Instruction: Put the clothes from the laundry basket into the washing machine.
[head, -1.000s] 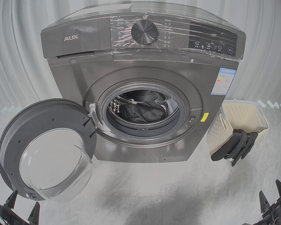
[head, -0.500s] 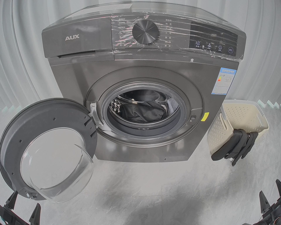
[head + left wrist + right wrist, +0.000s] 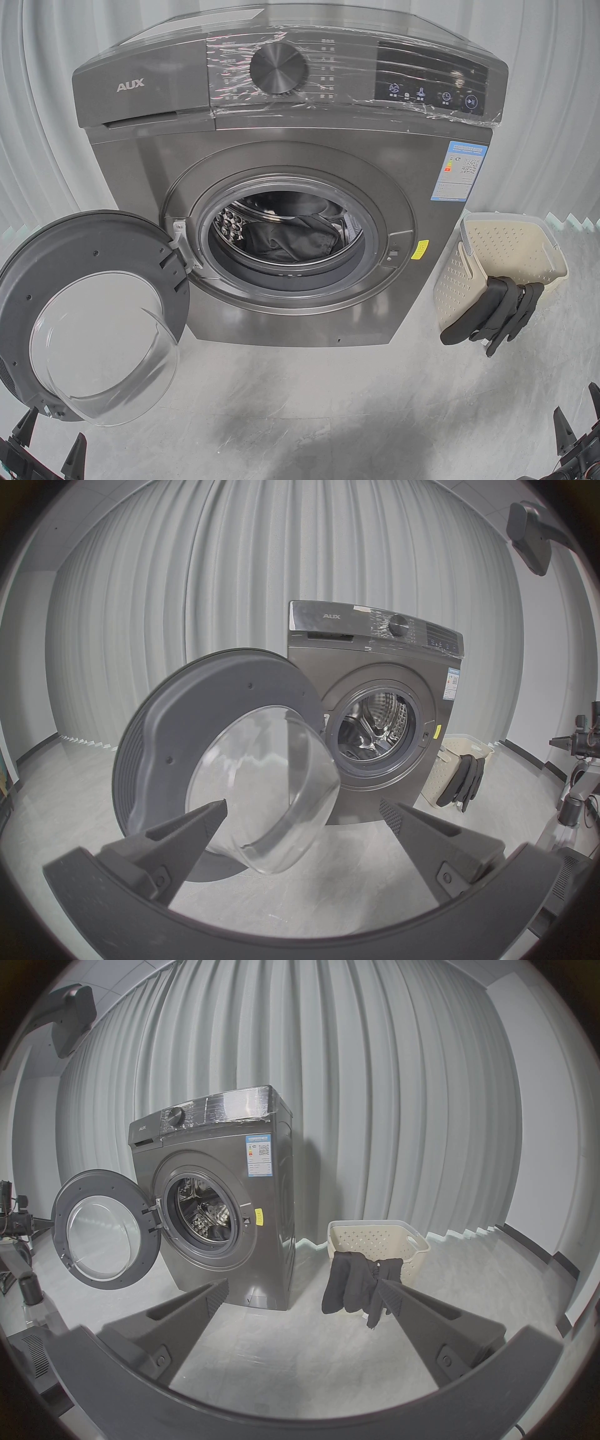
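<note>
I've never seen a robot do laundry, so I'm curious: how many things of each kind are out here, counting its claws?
Washing machine: 1, door open
Laundry basket: 1
Dark garments: 2 (dark garment in the drum, dark garment over the basket rim)
Grippers: 2 (left gripper, right gripper, both open)
Total: 6

One washer [image 3: 300, 137], one basket [image 3: 453, 284], two garments [image 3: 494, 309].
</note>
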You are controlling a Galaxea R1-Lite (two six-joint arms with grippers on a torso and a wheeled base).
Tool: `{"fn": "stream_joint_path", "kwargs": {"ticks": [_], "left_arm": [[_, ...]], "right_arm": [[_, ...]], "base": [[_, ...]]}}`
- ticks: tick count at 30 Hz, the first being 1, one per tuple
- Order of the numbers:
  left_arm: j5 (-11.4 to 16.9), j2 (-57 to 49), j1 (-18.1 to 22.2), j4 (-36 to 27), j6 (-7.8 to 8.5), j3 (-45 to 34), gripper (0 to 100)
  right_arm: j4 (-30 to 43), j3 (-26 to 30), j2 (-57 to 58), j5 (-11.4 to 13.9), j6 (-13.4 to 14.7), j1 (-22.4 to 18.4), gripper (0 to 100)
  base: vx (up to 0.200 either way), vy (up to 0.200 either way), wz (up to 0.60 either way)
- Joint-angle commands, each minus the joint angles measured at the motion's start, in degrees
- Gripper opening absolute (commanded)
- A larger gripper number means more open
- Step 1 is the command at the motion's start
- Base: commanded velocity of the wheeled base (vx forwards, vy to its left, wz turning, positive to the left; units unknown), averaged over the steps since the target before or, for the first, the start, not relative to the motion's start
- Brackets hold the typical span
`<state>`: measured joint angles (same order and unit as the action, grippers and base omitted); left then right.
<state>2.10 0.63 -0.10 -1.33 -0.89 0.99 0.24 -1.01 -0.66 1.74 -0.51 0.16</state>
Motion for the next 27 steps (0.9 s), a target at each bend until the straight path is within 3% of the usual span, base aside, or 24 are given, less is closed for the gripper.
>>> {"fn": "stream_joint_path", "kwargs": {"ticks": [1, 5, 11, 27], "left_arm": [[0.01, -0.63, 0.01, 0.01, 0.01, -0.46, 100], [0.01, -0.63, 0.01, 0.01, -0.16, -0.46, 100], [-0.34, -0.63, 0.01, 0.01, -0.43, -0.46, 100], [-0.51, -0.63, 0.01, 0.01, -0.69, -0.46, 100]], "right_arm": [[0.02, 1.01, 0.66, 0.01, -0.02, 0.02, 100], [0.02, 1.01, 0.66, 0.01, -0.02, 0.02, 100], [0.02, 1.01, 0.66, 0.01, -0.02, 0.02, 100], [0.02, 1.01, 0.66, 0.01, -0.02, 0.02, 100]], "base": [[0.000, -0.200, 0.00], [0.000, -0.200, 0.00], [0.000, 0.000, 0.00], [0.000, -0.200, 0.00]]}}
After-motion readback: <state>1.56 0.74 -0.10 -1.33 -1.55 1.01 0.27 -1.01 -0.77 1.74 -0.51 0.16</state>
